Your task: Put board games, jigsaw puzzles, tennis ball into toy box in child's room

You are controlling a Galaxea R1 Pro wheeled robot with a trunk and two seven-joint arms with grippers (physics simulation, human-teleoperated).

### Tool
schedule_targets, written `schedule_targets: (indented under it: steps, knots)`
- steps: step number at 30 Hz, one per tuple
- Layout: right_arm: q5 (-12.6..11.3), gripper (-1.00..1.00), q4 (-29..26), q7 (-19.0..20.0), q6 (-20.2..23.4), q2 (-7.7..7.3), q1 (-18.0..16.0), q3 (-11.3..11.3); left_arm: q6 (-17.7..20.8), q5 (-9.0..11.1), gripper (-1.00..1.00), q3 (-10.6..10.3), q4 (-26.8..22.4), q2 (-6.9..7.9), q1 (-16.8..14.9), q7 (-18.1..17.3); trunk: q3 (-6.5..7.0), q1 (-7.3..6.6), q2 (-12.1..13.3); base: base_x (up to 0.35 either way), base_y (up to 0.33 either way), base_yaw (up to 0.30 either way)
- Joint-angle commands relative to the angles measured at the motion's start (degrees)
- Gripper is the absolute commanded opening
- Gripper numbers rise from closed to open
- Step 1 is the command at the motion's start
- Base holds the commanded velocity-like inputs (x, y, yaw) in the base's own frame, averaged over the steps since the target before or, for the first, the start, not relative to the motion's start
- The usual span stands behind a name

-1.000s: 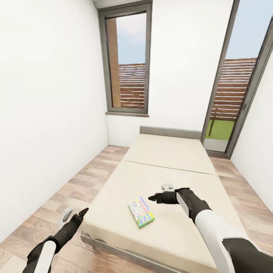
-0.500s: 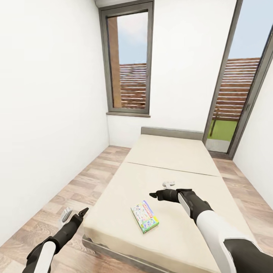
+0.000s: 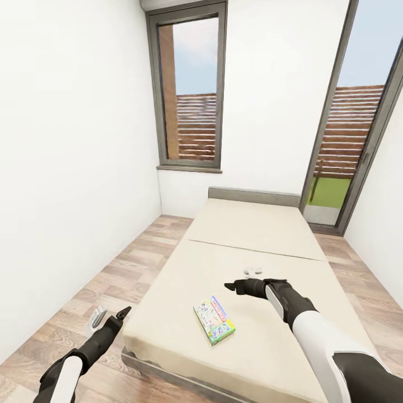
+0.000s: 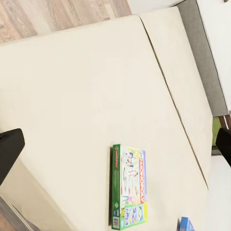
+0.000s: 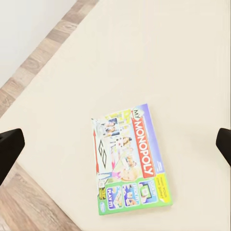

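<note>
One board game (image 3: 214, 319) on bed (image 3: 252, 229)

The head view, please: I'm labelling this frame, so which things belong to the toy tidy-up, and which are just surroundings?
Job:
- flat green-edged "My Monopoly" board game box
- low beige-mattress bed it lies on
- open black right gripper above it

Surroundings:
- tall grey-framed window
- wood-plank floor
- white walls

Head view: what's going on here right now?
The robot faces the bed, where one board game, a Monopoly box, lies flat near the foot end. The right pincer hovers open above the mattress, just beyond the box. The left pincer hangs open over the floor beside the bed. Nothing is gripped.
</note>
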Motion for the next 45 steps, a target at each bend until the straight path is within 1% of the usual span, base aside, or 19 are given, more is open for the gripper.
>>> schedule_targets:
  steps: [1, 2, 3, 5, 6, 8, 9, 11, 14, 16, 20, 26, 28, 29, 31, 32, 35, 41, 45]
  knots:
    - [0.1, 1.00, 0.0, -0.4, 0.3, 0.07, 0.0, -0.2, 0.8, 0.3, 1.00, 0.3, -0.2, -0.07, -0.1, -0.2, -0.06, 0.00, 0.0, 0.003, 0.003, 0.000]
    - [0.1, 1.00, 0.2, -1.3, 0.4, 0.15, -0.1, -0.3, 1.2, 0.3, 1.00, 0.3, -0.4, -0.07, -0.1, -0.2, -0.06, 0.00, 0.0, 0.003, 0.002, 0.000]
    - [0.1, 1.00, 0.2, -1.3, 0.4, 0.15, -0.1, -0.3, 1.2, 0.3, 1.00, 0.3, -0.4, -0.07, -0.1, -0.2, -0.06, 0.00, 0.0, 0.003, 0.002, 0.000]
    - [0.1, 1.00, 1.0, -3.8, 0.8, 0.29, -0.3, -0.4, 2.8, 0.3, 1.00, 0.3, -1.4, -0.07, -0.1, -0.2, -0.06, 0.00, 0.0, 0.002, 0.002, 0.000]
    - [0.1, 1.00, 1.0, -3.8, 0.8, 0.29, -0.3, -0.4, 2.8, 0.3, 1.00, 0.3, -1.4, -0.07, -0.1, -0.2, -0.06, 0.00, 0.0, 0.002, 0.001, 0.000]
    - [0.1, 1.00, 1.8, -6.7, 1.7, 0.42, -0.5, -0.4, 5.3, 0.3, 1.00, 0.2, -2.8, -0.07, -0.1, 0.0, -0.06, 0.00, 0.0, 0.001, 0.001, 0.000]
    - [0.1, 1.00, 1.8, -6.7, 1.7, 0.42, -0.5, -0.4, 5.3, 0.3, 1.00, 0.2, -2.8, -0.07, -0.1, 0.0, -0.06, 0.00, 0.0, 0.001, 0.001, 0.000]
    - [0.0, 1.00, 2.3, -8.9, 2.8, 0.48, -0.7, -0.4, 7.8, 0.0, 1.00, 0.1, -4.7, -0.07, -0.1, 0.3, -0.06, 0.00, 0.0, 0.000, 0.000, 0.000]
    - [0.0, 1.00, 2.5, -9.7, 3.3, 0.50, -0.7, -0.4, 8.9, -0.1, 1.00, 0.1, -5.7, -0.07, -0.1, 0.5, -0.06, 0.00, 0.0, 0.000, 0.000, 0.000]
    - [-0.1, 1.00, 2.7, -10.8, 4.2, 0.49, -0.8, -0.4, 10.6, -0.3, 1.00, 0.1, -7.4, -0.07, 0.0, 1.0, -0.06, 0.00, 0.0, 0.000, 0.000, 0.000]
    - [-0.2, 1.00, 2.7, -11.3, 4.8, 0.35, -0.9, -0.4, 11.8, -0.4, 1.00, 0.1, -8.6, -0.12, 0.1, 1.4, -0.06, 0.00, 0.0, 0.000, 0.000, 0.000]
    - [-0.2, 1.00, 2.5, -10.4, 5.4, 0.08, -1.0, -0.4, 13.6, -0.2, 1.00, 0.1, -10.1, -0.26, 0.2, 2.2, -0.06, 0.00, 0.0, 0.000, 0.000, 0.000]
    - [-0.2, 1.00, 2.3, -8.7, 5.9, -0.05, -1.1, -0.4, 15.1, -0.2, 1.00, 0.1, -11.1, -0.40, 0.2, 3.2, -0.06, 0.00, 0.0, 0.000, 0.000, 0.000]
    - [-0.2, 1.00, 2.3, -8.7, 5.9, -0.05, -1.1, -0.4, 15.1, -0.2, 1.00, 0.1, -11.1, -0.40, 0.2, 3.2, -0.06, 0.00, 0.0, 0.000, 0.000, 0.000]
    - [-0.1, 1.00, 2.2, -6.6, 6.7, -0.15, -1.1, -0.4, 16.4, 0.0, 1.00, 0.1, -12.0, -0.52, 0.1, 4.5, -0.06, 0.00, 0.0, 0.000, 0.000, 0.000]
    - [-0.1, 1.00, 2.2, -6.6, 6.7, -0.15, -1.1, -0.4, 16.4, 0.0, 1.00, 0.1, -12.0, -0.52, 0.1, 4.5, -0.06, 0.00, 0.0, 0.000, 0.000, 0.000]
    - [-0.1, 1.00, 2.0, -4.8, 8.0, -0.23, -1.2, -0.4, 17.3, 0.2, 1.00, 0.1, -12.9, -0.60, 0.1, 5.5, -0.06, 0.00, 0.0, 0.000, 0.000, 0.000]
    - [0.0, 1.00, 1.2, -2.8, 10.4, -0.34, -1.2, -0.4, 18.3, 1.0, 1.00, 0.0, -14.0, -0.61, 0.1, 6.6, -1.14, 1.32, -2.4, 0.000, 0.000, 0.000]
    - [-0.1, 1.00, 0.5, -2.2, 11.1, -0.36, -1.2, -0.4, 18.5, 1.2, 1.00, 0.0, -14.3, -0.62, 0.1, 7.0, -1.86, 2.19, -4.0, 0.000, 0.000, 0.000]
